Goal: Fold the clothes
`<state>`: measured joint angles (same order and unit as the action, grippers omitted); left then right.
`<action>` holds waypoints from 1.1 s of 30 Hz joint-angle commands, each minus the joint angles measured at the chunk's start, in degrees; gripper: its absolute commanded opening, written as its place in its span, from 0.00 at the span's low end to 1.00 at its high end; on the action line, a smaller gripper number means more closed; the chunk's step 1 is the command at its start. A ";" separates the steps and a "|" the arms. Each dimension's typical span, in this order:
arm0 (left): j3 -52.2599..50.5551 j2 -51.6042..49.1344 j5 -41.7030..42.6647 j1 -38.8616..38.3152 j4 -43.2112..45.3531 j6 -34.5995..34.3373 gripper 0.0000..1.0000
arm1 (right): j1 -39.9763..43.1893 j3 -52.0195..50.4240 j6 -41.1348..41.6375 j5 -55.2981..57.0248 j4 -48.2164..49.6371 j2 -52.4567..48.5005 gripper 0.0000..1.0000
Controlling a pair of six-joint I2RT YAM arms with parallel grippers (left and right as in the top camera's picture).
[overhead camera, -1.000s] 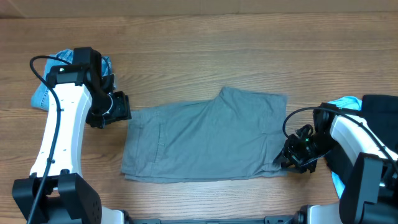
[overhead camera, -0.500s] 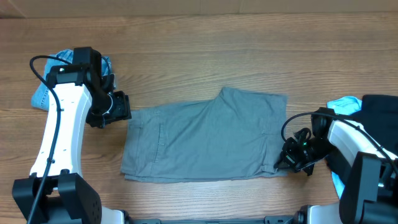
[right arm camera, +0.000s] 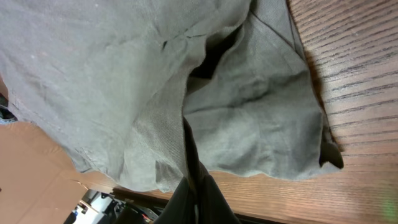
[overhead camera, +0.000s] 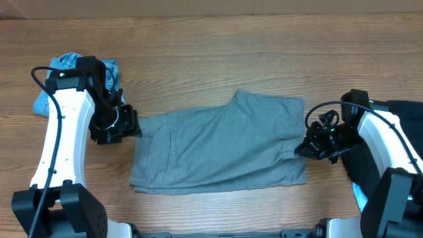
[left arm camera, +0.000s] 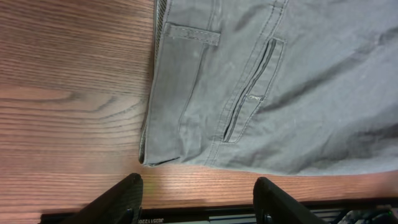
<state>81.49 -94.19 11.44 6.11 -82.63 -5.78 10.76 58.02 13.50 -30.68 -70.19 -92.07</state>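
Grey shorts [overhead camera: 218, 149] lie flat in the middle of the table [overhead camera: 198, 53], waistband toward the left arm, legs toward the right. Right gripper [right arm camera: 194, 180] is pinched shut on leg-hem cloth, possibly one layer only, so a lift may leave the under layer behind and skew the fold. Left gripper [left arm camera: 199, 196] is spread wide, holding nothing, just off the waistband corner. Unanchored, the garment could drag when the right side pulls.
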 commanded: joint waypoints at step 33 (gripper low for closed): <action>-30.64 0.20 5.90 0.37 17.59 -17.99 0.30 | -0.09 1.42 -1.64 -0.07 2.89 1.38 0.04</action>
<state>50.92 -94.26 16.19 6.11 -63.90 -24.51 10.79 58.08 12.62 -30.70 -67.64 -92.07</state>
